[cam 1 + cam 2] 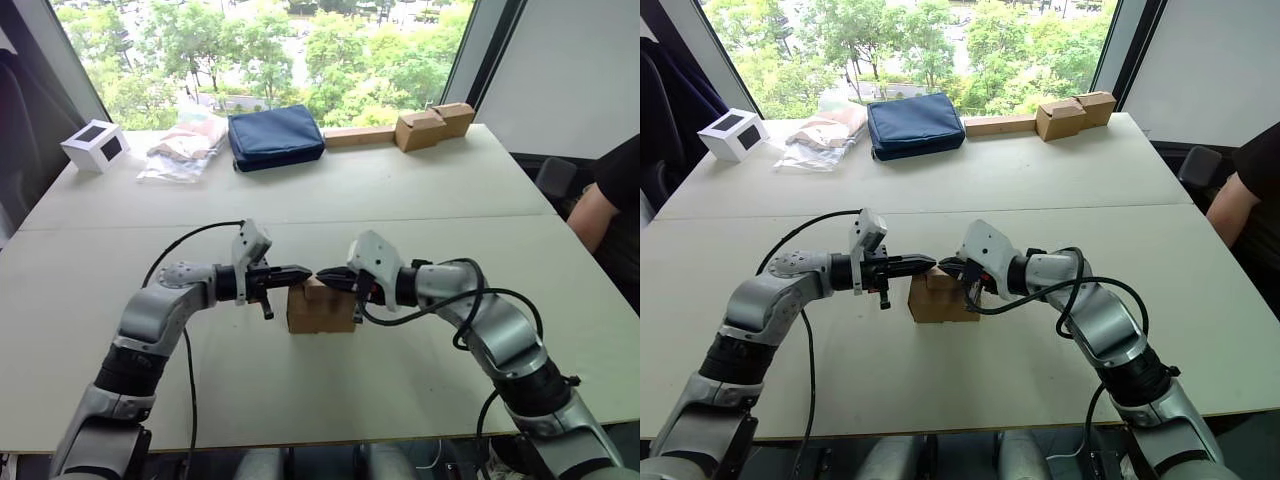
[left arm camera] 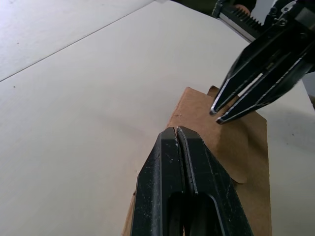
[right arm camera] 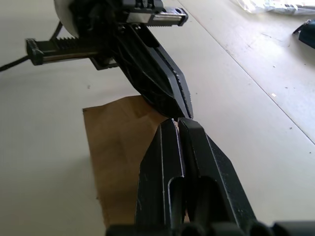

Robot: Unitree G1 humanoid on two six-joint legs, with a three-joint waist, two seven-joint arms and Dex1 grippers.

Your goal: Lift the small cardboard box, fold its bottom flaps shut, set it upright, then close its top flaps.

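Note:
The small cardboard box [image 1: 320, 312] stands on the white table [image 1: 400, 200], near its front middle. Both grippers hover just above the box's top, pointing at each other with their tips almost touching. My left gripper [image 1: 305, 271] comes in from the left and is shut with nothing in it. From the right comes my right gripper [image 1: 323, 275], also shut and holding nothing. The top flaps [image 2: 216, 142] lie folded over the box, one edge slightly raised under the tips. The bottom flaps are hidden beneath the box.
Along the far edge lie a white cube box [image 1: 97, 145], plastic bags [image 1: 185, 148], a navy pouch [image 1: 275, 136], a cardboard strip [image 1: 358, 136] and paired tan boxes [image 1: 433, 125]. A person's arm [image 1: 605, 205] shows at the right edge.

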